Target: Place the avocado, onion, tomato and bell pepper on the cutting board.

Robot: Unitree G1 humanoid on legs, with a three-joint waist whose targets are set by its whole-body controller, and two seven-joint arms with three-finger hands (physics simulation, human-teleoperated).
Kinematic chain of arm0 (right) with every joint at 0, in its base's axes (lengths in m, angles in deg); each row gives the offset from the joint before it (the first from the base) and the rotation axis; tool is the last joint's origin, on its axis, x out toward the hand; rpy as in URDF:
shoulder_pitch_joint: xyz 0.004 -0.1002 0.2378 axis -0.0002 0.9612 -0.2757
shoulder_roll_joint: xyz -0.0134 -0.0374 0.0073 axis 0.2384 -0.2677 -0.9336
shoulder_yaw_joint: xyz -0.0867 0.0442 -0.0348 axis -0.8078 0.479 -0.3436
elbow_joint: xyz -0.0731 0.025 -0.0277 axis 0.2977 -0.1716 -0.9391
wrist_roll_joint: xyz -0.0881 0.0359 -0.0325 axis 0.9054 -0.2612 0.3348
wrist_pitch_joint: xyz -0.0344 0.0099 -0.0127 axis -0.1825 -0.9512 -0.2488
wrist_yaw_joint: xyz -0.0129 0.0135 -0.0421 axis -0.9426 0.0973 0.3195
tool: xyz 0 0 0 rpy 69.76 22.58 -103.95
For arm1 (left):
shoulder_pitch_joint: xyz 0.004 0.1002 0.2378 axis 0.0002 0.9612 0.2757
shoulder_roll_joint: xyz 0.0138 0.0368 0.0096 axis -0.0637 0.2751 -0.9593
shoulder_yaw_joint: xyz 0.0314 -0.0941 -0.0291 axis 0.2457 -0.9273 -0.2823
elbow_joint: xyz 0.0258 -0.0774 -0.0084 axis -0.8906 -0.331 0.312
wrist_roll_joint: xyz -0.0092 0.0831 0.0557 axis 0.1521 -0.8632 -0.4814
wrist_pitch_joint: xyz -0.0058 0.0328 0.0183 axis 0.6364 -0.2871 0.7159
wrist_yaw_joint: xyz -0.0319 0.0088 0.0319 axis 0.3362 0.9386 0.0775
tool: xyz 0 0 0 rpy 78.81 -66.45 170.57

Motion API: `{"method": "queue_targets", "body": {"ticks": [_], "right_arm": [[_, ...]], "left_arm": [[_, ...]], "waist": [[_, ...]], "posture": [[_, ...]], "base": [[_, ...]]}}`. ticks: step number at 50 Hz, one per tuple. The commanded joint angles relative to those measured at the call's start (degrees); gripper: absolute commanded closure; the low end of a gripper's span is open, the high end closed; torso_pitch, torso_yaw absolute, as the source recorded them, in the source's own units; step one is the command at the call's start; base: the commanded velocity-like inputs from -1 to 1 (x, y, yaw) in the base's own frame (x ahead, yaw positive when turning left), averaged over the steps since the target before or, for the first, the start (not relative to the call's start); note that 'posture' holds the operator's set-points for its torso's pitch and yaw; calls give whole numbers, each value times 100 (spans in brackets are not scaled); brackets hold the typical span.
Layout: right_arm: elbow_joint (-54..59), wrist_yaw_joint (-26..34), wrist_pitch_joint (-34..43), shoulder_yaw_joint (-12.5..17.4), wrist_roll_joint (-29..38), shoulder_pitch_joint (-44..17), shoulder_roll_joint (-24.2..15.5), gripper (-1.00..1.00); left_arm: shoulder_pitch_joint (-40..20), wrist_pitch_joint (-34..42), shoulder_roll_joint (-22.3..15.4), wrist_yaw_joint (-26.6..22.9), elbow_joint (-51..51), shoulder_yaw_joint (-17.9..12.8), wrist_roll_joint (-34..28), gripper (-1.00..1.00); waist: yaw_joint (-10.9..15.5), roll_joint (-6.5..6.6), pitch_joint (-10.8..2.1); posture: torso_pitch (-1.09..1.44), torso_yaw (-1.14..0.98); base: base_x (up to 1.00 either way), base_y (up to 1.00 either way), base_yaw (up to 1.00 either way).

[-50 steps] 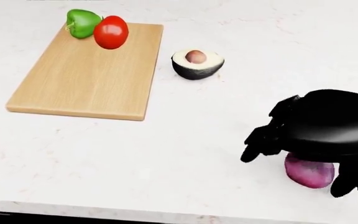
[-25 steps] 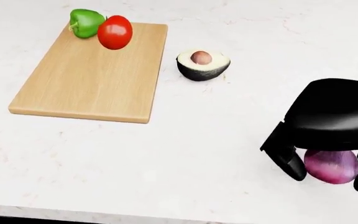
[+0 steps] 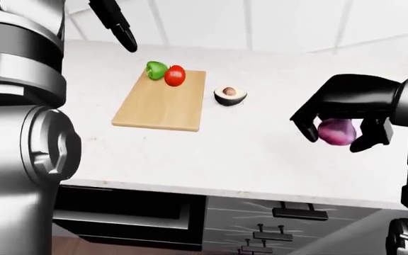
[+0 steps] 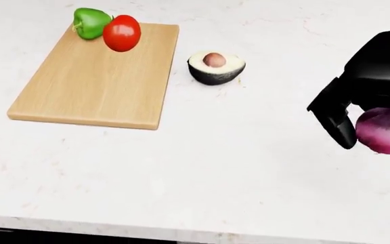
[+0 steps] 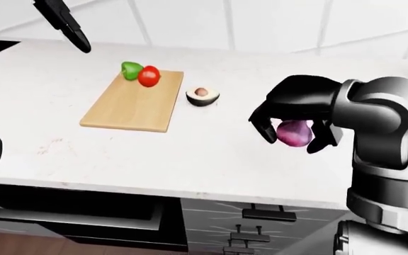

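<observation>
My right hand is shut on the purple onion and holds it above the white counter at the right of the head view. A wooden cutting board lies at the upper left, with the red tomato on its top edge. The green bell pepper rests at the board's top left corner, touching the tomato. The halved avocado sits cut side up on the counter just right of the board. My left hand is raised high at the upper left of the eye views, fingers extended and holding nothing.
The white marble counter ends at a near edge along the bottom of the head view. Dark drawers with handles stand below it, and a tiled wall rises behind.
My right hand has closed on the onion and lifted it off the counter, moving up and to the right in the head view. The board, tomato, pepper and avocado stay put.
</observation>
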Motion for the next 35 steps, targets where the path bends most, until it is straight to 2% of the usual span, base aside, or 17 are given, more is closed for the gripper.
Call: {"method": "queue_targets", "body": {"ticks": [1, 12, 20, 35], "right_arm": [[86, -203, -103, 113, -5, -275, -190, 100], [1369, -718, -525, -56, 432, -973, -555, 100], [2006, -1091, -835, -166, 793, -1215, -668, 100], [2304, -1196, -932, -206, 862, -1446, -751, 100]], "left_arm": [[-255, -124, -46, 105, 223, -20, 63, -100], [-327, -156, 59, 41, 198, 19, 35, -100], [-436, -203, 373, -32, 124, 142, -86, -100], [-619, -49, 1038, -100, -20, 227, -241, -100]], "waist": [[3, -9, -172], [32, -48, -170], [60, -89, -163], [75, -146, -157]], "posture": [[0, 0], [0, 0], [0, 0], [0, 0]], "base": [[0, 0, 0], [0, 0, 0], [0, 0, 0], [0, 0, 0]]}}
